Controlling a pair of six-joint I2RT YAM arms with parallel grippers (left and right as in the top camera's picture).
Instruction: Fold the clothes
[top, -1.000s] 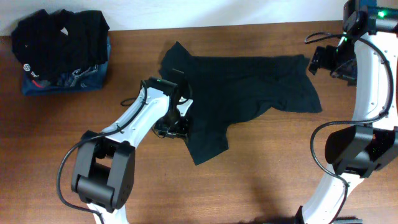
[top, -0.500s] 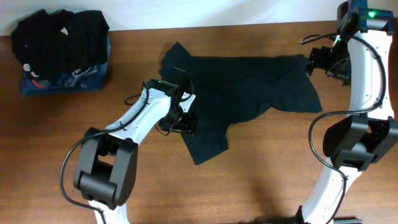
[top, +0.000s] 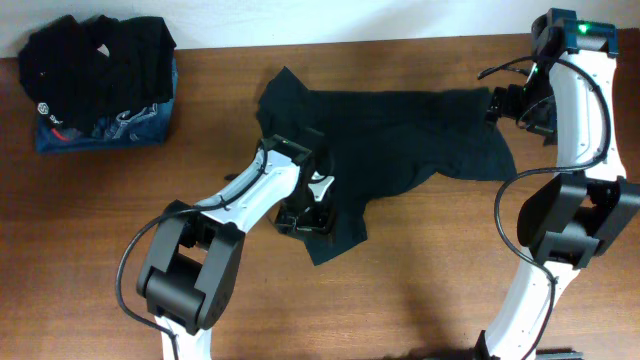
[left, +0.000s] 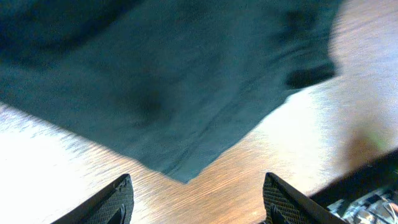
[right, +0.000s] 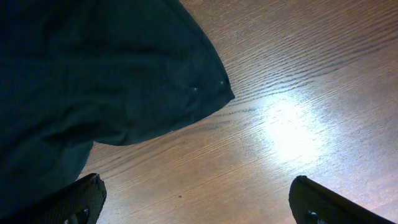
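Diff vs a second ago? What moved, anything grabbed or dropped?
The left fingers moved across the black garment from its left edge toward its lower flap; they hang open over the flap's corner, holding nothing. The right fingers edged slightly inward at the garment's right corner, also open. Nothing grabbed or released. The garment's lay and the folded pile are unchanged.

My left hand (left: 199, 202) hangs above the worktop (left: 68, 155). Its two dark fingertips (left: 118, 200) are spread wide at the bottom of my view, with bare, glare-washed wood between them. Across the upper part lie the clothes (left: 161, 81), one dark soft garment resting flat on the wood. A hemmed corner of the fabric points down toward the gap between my fingers and touches neither. On the right the cloth is rumpled into a small fold. Everything is somewhat blurred.
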